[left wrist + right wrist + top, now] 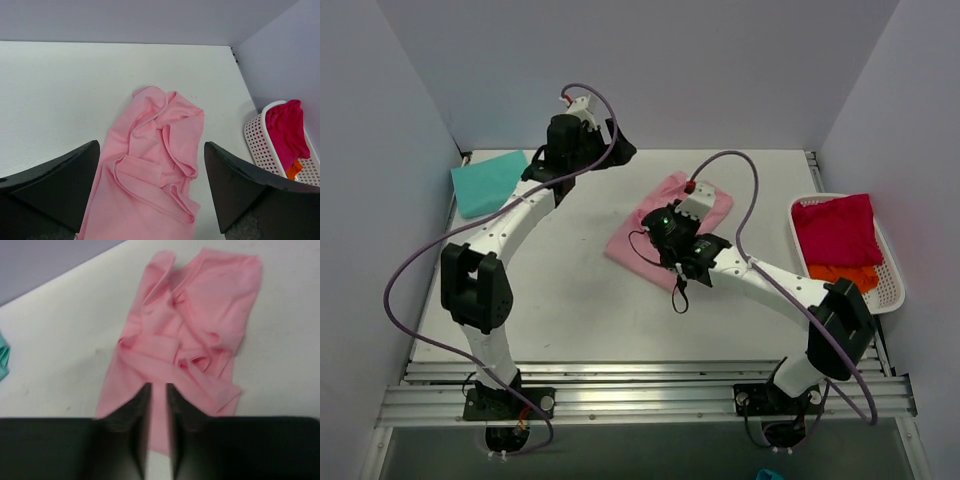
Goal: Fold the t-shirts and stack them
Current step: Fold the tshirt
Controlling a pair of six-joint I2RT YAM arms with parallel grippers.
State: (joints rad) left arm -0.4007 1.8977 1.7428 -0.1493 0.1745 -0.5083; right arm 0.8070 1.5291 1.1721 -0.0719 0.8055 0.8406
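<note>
A light pink t-shirt (625, 243) lies crumpled and partly folded at the middle of the table. It also shows in the left wrist view (145, 190) and the right wrist view (200, 315). My right gripper (665, 222) hovers over its middle. Its fingers (159, 385) stand a narrow gap apart and hold nothing, with pink cloth showing between them. My left gripper (612, 152) is at the back of the table. It is wide open (151, 150), empty, and to the left of the shirt's far end. A folded teal t-shirt (485, 182) lies at the back left.
A white mesh basket (792, 225) stands at the right edge and holds a crimson red t-shirt (835, 230) on top of an orange one (845, 275). The basket (257, 140) also shows in the left wrist view. Walls enclose the table on the left, back and right.
</note>
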